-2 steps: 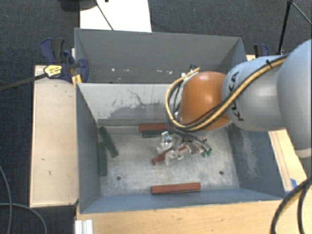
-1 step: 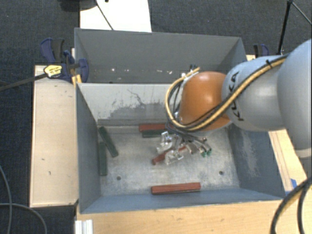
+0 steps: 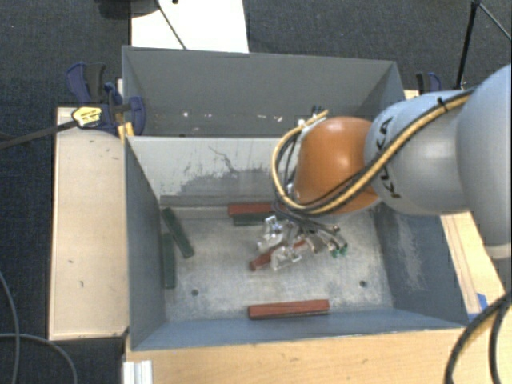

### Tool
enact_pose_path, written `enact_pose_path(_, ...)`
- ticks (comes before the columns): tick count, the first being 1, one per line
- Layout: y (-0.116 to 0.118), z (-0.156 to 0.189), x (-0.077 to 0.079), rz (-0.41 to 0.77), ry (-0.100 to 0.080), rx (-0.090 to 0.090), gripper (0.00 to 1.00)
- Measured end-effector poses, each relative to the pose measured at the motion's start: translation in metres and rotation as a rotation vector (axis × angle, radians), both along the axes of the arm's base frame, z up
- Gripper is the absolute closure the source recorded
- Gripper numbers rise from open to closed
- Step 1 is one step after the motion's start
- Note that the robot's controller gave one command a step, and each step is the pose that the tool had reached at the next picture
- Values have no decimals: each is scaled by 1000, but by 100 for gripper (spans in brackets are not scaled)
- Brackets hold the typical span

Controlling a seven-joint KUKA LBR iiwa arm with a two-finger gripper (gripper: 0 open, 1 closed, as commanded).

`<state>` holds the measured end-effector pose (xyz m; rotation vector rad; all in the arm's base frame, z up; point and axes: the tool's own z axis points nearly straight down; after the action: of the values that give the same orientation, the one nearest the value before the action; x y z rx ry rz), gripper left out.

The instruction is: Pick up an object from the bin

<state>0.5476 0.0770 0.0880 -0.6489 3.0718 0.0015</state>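
Near the bin's [image 3: 240, 86] centre, your gripper [image 3: 282, 246] sits low over a short red-brown stick [image 3: 262, 262] (spread or pinching, can't tell); grasp step, next probably clamp firmly, then lift straight.

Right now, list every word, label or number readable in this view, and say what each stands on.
"KUKA": black letters on the arm's grey link, partly hidden.
Nothing readable on the grey bin, the red-brown bars or the dark green bars in it.
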Motion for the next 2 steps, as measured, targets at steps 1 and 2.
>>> enact_pose_path(1, -1, 12, 0, 12, 4, 0, 100)
enact_pose_path(2, -5, 11, 5, 116, -3, -1, 100)
